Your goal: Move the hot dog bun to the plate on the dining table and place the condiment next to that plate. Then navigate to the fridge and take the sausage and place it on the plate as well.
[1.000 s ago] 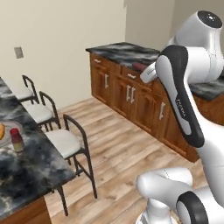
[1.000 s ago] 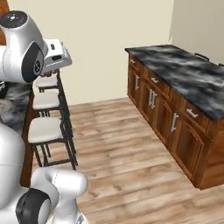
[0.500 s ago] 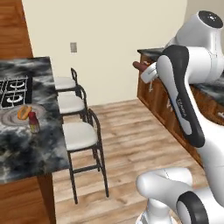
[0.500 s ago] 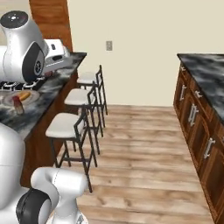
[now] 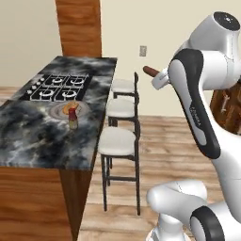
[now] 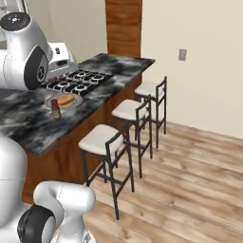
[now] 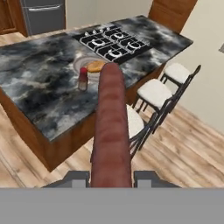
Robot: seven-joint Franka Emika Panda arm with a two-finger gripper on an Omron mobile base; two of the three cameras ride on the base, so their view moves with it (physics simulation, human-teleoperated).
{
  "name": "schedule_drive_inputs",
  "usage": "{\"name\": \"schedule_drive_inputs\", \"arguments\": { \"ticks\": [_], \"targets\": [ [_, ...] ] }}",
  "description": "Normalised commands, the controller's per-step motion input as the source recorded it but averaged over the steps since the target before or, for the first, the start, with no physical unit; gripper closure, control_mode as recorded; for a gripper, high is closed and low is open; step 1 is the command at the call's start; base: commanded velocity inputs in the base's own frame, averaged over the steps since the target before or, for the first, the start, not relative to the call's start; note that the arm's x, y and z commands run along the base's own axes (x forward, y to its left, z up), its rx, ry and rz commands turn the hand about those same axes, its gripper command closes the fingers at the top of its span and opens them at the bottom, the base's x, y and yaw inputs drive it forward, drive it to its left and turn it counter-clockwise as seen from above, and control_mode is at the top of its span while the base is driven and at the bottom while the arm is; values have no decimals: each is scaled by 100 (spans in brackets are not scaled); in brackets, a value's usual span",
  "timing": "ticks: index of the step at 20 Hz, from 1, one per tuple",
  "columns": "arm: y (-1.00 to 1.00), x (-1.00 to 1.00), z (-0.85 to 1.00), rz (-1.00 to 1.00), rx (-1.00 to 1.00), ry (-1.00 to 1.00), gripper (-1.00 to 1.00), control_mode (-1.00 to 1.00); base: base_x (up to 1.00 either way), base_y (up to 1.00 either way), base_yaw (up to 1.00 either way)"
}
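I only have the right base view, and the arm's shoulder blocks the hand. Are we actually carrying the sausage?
Observer: Yes. In the hand view the fingers are shut on the sausage, which sticks straight out ahead of them.
Operator: Good. Is it over the plate yet?
Observer: No. In the left base view the sausage hangs on the stools' side of the dining table, short of its edge and well away from the plate.
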Motion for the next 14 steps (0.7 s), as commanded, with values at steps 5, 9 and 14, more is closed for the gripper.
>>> {"name": "schedule_drive_inputs", "arguments": {
  "ticks": [5,9,14],
  "targets": [
    [0,0,0,0,0,0,100,100,40,-47,61],
    [0,0,0,0,0,0,100,100,25,-44,64],
    [0,0,0,0,0,0,100,100,2,-46,66]
  ]
}}
